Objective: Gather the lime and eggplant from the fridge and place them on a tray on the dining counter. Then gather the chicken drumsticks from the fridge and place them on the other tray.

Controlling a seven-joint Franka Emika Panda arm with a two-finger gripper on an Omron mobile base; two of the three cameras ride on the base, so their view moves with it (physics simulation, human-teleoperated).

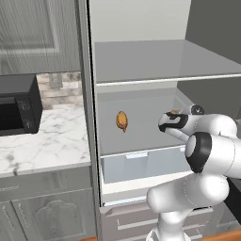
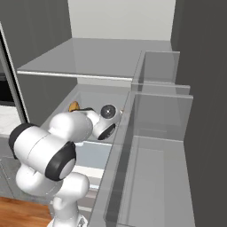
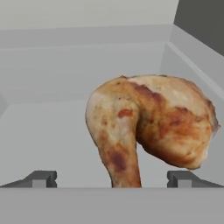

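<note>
A browned chicken drumstick [image 3: 148, 127] lies on the fridge's middle shelf [image 1: 141, 136], close in front of my gripper [image 3: 113, 179]. Its bone end points down between my two fingertips [image 3: 43, 178], which stand wide apart on either side without touching it. The gripper is open. In the left base view my hand [image 1: 173, 121] reaches into the shelf's right side, with a bit of that drumstick [image 1: 174, 112] showing just past it. Another drumstick [image 1: 122, 121] lies further left on the same shelf, also seen in the right base view [image 2: 74, 106]. The lime, eggplant and trays are out of view.
A glass shelf [image 1: 141, 61] spans the fridge above my hand, and a pale drawer [image 1: 141, 167] sits below. The open fridge door's clear bins [image 2: 159, 111] stand close on my right. A black microwave [image 1: 19, 110] rests on the marble counter [image 1: 47, 146] to the left.
</note>
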